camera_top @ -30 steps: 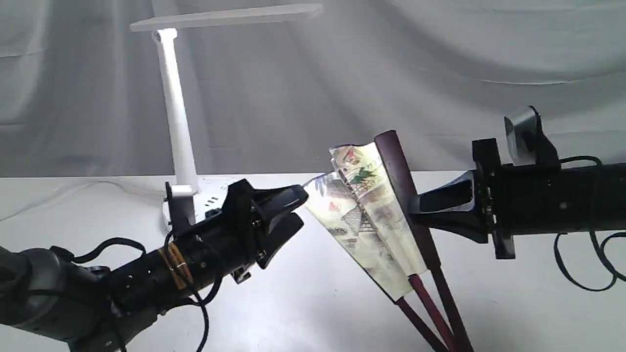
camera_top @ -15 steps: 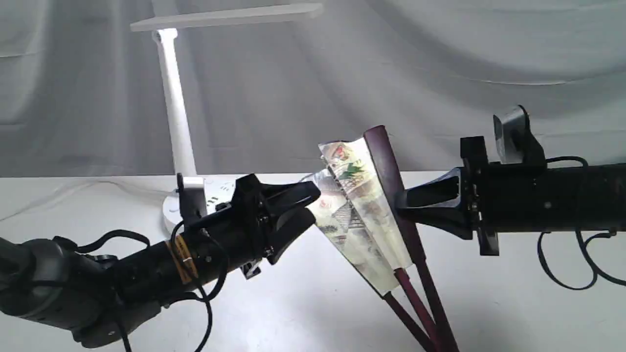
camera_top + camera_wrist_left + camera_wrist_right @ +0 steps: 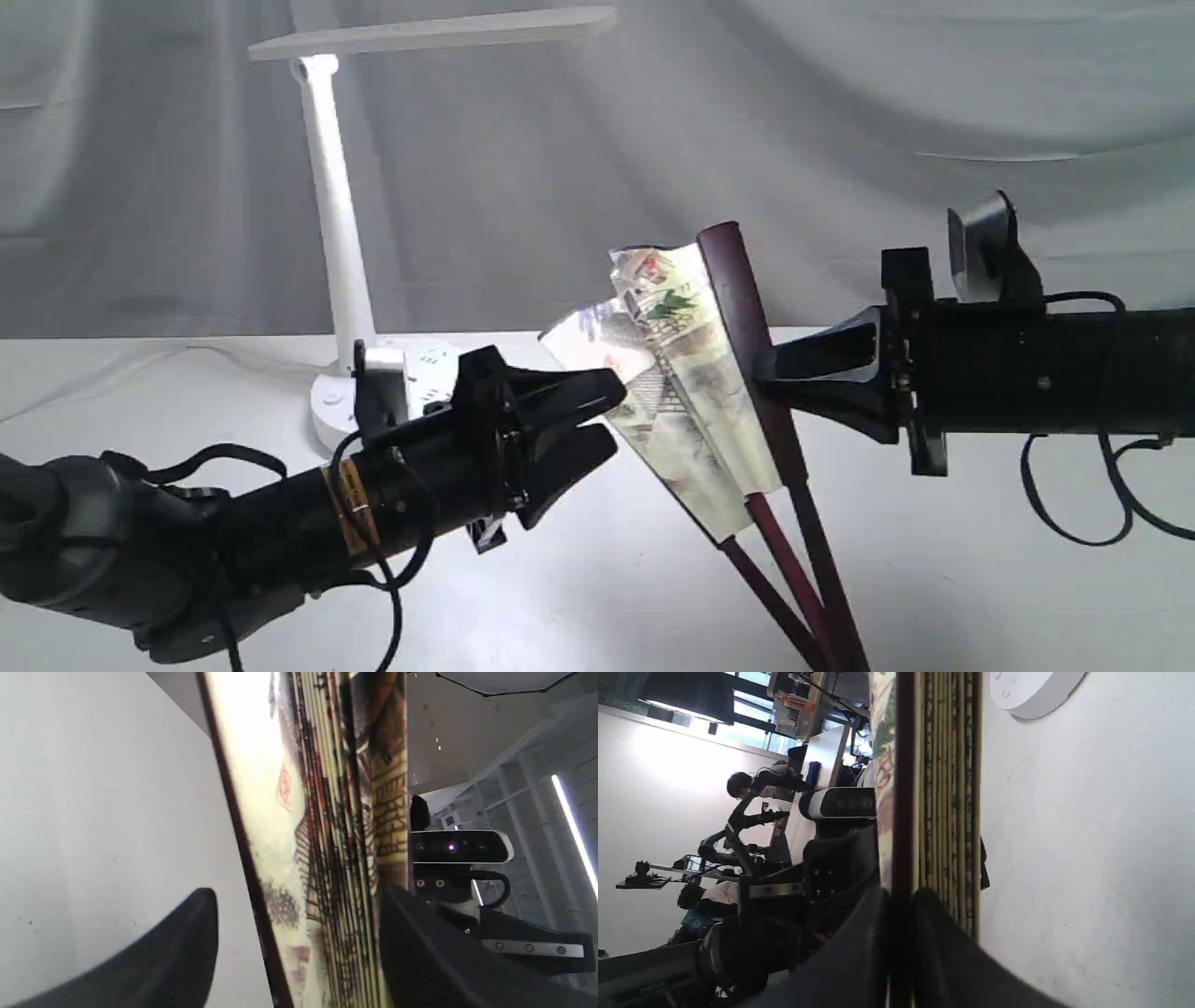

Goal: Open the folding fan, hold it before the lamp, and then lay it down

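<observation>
The folding fan [image 3: 686,392] stands partly open and tilted, its maroon ribs meeting low near the table. My right gripper [image 3: 761,373] is shut on the outer maroon rib [image 3: 901,788]. My left gripper [image 3: 607,415] is open at the leaf's left edge. In the left wrist view the pleated leaf [image 3: 327,812] lies between its two spread fingers [image 3: 187,942]. The white lamp [image 3: 336,205] stands at the back left, behind the left arm, with its bar head high above. Its round base [image 3: 1031,690] shows beyond the fan in the right wrist view.
The white table [image 3: 607,579] runs under both arms. A grey cloth backdrop [image 3: 840,112] hangs behind it. A thin lamp cable [image 3: 93,373] trails over the far left of the table. Loose black cables hang from both arms.
My left gripper has moved right, and its open fingers now reach the fan's leaf. My right gripper has carried the fan a little to the left, still shut on the rib.
</observation>
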You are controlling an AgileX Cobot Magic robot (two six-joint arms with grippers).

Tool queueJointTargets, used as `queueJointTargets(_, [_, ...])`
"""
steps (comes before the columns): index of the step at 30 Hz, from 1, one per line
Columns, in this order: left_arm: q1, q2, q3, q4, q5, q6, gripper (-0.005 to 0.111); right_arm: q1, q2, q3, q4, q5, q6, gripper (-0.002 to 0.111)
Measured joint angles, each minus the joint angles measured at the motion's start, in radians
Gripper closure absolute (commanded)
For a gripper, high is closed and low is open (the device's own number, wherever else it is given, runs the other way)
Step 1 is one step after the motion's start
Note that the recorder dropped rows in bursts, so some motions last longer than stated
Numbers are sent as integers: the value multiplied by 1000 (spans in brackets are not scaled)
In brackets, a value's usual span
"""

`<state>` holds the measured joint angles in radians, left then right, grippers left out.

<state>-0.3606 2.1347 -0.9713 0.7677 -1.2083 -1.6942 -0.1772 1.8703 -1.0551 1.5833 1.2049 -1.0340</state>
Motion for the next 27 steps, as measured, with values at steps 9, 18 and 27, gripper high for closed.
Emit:
queueJointTargets(9, [0, 0, -2, -90, 4, 10, 55, 2, 0, 0, -11, 0, -4, 108])
queueJointTargets(18, [0, 4, -6, -133, 59, 20, 55, 2, 0, 0, -17, 0, -4, 108])
queueJointTargets(27, [0, 85, -47, -147, 13, 21, 55, 18, 0, 0, -19, 0, -4, 108])
